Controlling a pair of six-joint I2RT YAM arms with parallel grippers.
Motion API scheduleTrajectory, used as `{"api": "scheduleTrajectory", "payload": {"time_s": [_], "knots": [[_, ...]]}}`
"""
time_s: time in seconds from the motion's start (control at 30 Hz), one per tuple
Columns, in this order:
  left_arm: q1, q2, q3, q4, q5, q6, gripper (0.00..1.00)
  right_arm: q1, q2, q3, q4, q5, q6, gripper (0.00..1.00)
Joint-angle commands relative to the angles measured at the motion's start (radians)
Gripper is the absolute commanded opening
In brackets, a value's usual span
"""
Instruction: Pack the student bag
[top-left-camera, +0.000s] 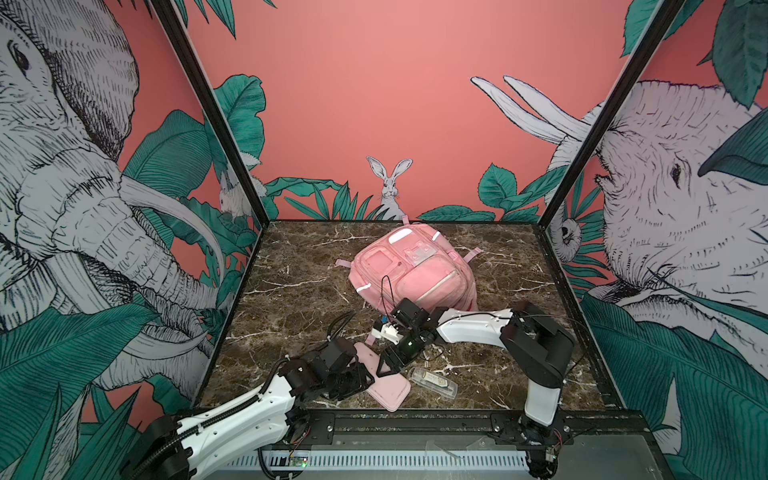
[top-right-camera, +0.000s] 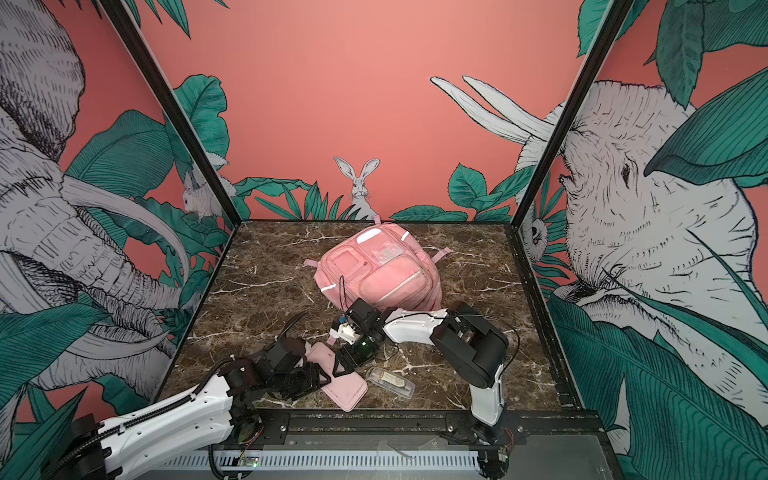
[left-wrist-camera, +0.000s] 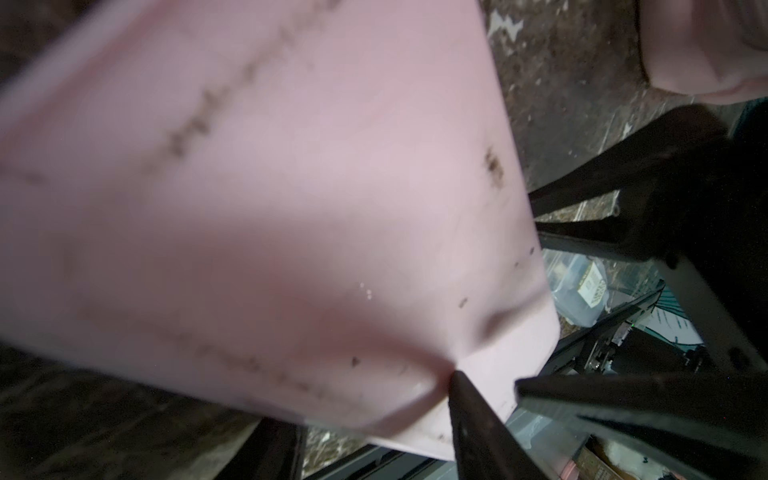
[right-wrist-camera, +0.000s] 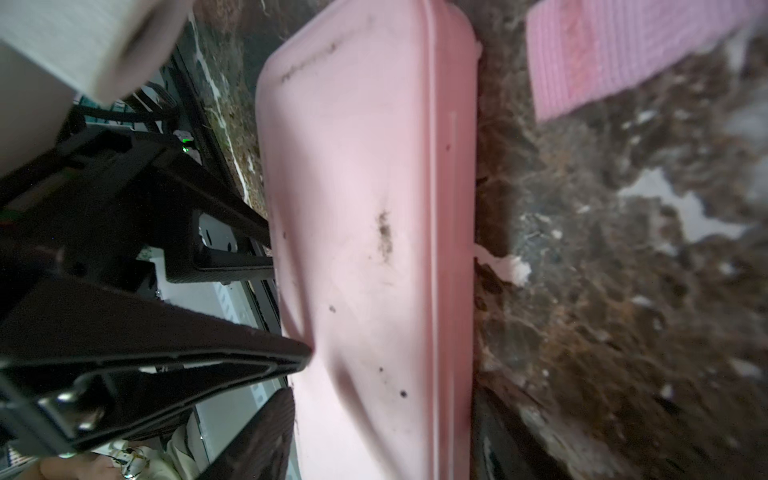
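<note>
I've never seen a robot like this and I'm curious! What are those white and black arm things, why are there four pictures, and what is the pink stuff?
Those are two robot arms, each ending in a claw for pinching things. The two wide pictures come from one camera head looking down on the whole table, so they look almost the same. The two close, blurry pictures come from small cameras on the arms' wrists. A big pink backpack lies at the back of the table. Near the front lies a flat pink pouch with a clear plastic case beside it. The left claw and the right claw both meet at the pouch and touch its edges. I can't tell whether they are really squeezing it.
</note>
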Motion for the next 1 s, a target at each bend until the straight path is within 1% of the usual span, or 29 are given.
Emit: {"api": "scheduleTrajectory", "payload": {"time_s": [0.0, 0.17, 0.33, 0.53, 0.63, 0.77, 0.9, 0.97], "knots": [[0.007, -0.006, -0.022, 0.025, -0.075, -0.019, 0.54, -0.001, 0.030, -0.026, 0.055, -0.002, 0.043, 0.67], [0.056, 0.036, -0.032, 0.088, -0.077, -0.002, 0.54, -0.034, 0.030, -0.070, 0.136, -0.016, 0.108, 0.65], [0.118, 0.101, -0.030, 0.173, -0.057, 0.032, 0.54, -0.080, 0.024, -0.134, 0.273, -0.062, 0.200, 0.64], [0.151, 0.186, -0.016, 0.268, -0.024, 0.072, 0.51, -0.103, 0.018, -0.188, 0.437, -0.082, 0.314, 0.63], [0.159, 0.206, -0.014, 0.299, -0.013, 0.086, 0.50, -0.104, 0.017, -0.195, 0.481, -0.072, 0.348, 0.62], [0.165, 0.187, -0.015, 0.290, -0.008, 0.093, 0.46, -0.107, 0.005, -0.207, 0.523, -0.054, 0.380, 0.61], [0.168, 0.129, -0.020, 0.228, -0.024, 0.093, 0.38, -0.109, -0.001, -0.211, 0.544, -0.041, 0.396, 0.60], [0.168, 0.094, -0.029, 0.204, -0.031, 0.083, 0.35, -0.109, 0.000, -0.210, 0.556, -0.035, 0.407, 0.59]]}}
